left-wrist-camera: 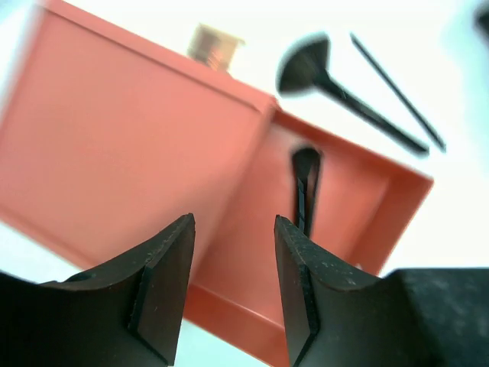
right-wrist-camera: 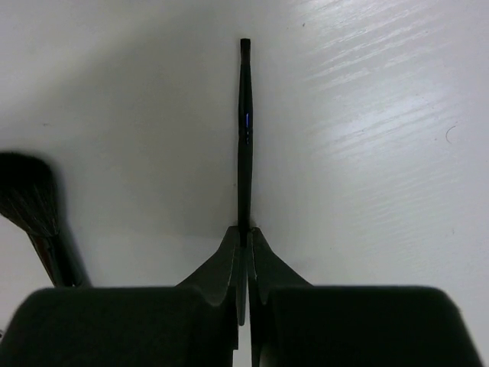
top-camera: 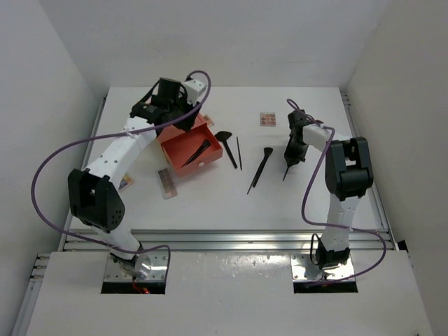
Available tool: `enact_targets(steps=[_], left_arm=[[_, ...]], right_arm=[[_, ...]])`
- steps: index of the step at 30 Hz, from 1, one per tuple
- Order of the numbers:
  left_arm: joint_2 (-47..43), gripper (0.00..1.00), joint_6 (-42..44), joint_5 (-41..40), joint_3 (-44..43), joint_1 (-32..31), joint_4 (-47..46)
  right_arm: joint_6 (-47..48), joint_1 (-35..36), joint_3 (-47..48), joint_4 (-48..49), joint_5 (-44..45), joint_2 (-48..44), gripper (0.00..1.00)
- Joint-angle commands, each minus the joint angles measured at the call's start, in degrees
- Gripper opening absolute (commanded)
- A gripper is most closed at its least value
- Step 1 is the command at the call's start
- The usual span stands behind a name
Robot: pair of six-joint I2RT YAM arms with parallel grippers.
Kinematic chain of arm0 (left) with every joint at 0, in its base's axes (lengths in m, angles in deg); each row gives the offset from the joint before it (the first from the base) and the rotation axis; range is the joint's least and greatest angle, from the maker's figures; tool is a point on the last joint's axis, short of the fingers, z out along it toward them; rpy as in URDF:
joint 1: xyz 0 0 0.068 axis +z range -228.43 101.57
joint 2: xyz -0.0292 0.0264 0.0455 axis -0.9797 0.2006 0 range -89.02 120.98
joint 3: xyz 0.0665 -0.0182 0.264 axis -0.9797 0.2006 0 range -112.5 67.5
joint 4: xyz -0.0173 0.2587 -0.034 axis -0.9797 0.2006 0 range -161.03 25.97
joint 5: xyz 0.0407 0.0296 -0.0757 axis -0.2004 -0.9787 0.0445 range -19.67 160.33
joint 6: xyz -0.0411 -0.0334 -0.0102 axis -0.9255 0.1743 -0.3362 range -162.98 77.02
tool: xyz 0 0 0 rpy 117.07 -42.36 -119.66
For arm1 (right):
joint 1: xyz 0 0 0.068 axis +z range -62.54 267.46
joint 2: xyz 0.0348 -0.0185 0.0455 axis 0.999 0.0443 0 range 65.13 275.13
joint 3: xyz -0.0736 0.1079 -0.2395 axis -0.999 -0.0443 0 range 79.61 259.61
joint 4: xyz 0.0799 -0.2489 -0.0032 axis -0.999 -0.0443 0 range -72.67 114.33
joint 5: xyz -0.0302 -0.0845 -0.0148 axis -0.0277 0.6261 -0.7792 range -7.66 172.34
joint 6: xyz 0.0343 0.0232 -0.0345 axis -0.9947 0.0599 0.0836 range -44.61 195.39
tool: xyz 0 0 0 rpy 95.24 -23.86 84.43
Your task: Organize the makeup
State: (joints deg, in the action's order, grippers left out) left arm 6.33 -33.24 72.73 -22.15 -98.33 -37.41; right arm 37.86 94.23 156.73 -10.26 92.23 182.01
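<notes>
My right gripper point(top-camera: 289, 159) point(right-wrist-camera: 244, 232) is shut on the end of a slim black stick point(right-wrist-camera: 244, 130), which points away from it just above the table. A bushy black brush point(top-camera: 260, 168) lies to its left and also shows in the right wrist view point(right-wrist-camera: 30, 205). A fan-headed brush point(top-camera: 225, 142) point(left-wrist-camera: 321, 73) and a thin stick point(top-camera: 239, 152) point(left-wrist-camera: 397, 92) lie beside the orange drawer box point(top-camera: 183, 143) point(left-wrist-camera: 130, 145). One black brush point(top-camera: 199, 152) point(left-wrist-camera: 306, 187) lies inside the box. My left gripper point(top-camera: 183, 115) point(left-wrist-camera: 233, 222) is open and empty above the box.
A pink-brown palette point(top-camera: 267, 119) lies at the back, right of centre. Another palette point(top-camera: 166, 183) lies in front of the box, and a third point(top-camera: 126, 183) is partly hidden by the left arm. A small palette point(left-wrist-camera: 214, 46) shows behind the box.
</notes>
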Motion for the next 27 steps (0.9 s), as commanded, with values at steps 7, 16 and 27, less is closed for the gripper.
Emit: enact_targets(steps=[7, 16, 27], left_arm=[[3.2, 0.52, -5.4, -6.2, -9.7, 6.5, -1.3], [6.9, 0.52, -8.8, -8.4, -11.1, 10.2, -2.4], [3.8, 0.52, -11.6, -11.5, -6.6, 12.7, -3.0]], right_arm=[[-1.7, -0.7, -4.6, -1.4, 2.9, -4.9, 0.00], [-10.9, 6.7, -6.1, 6.0, 7.6, -24.4, 0.00], [-29.2, 33.8, -2.3, 29.4, 15.2, -22.4, 0.00]])
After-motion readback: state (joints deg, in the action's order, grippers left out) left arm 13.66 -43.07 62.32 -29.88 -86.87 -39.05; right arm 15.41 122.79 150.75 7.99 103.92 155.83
